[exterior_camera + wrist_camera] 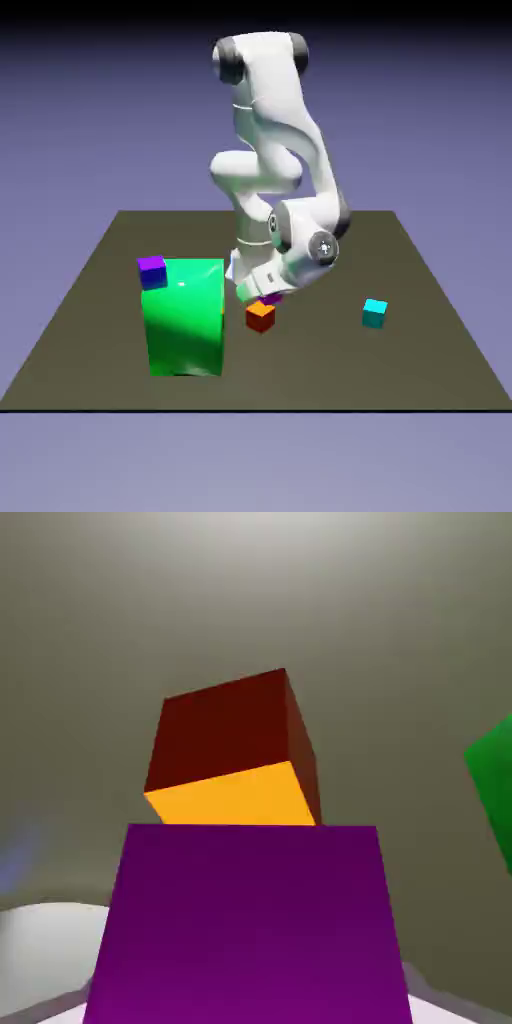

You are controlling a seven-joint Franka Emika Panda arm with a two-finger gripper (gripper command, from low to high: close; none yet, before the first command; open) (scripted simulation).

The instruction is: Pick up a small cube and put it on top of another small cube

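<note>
So the gripper (pixel 248 1002) is gripping the magenta cube (pixel 248 924), which is filling the bottom of the hand view big time, while the exterior view is only showing a sliver of it behind the orange cube (pixel 260 317). The exterior view is also catching the cyan cube (pixel 374 313) over on its right and the purple-and-blue cube (pixel 153 272) sitting up on the green block (pixel 186 320), whereas the hand view is just getting a green corner.
</note>
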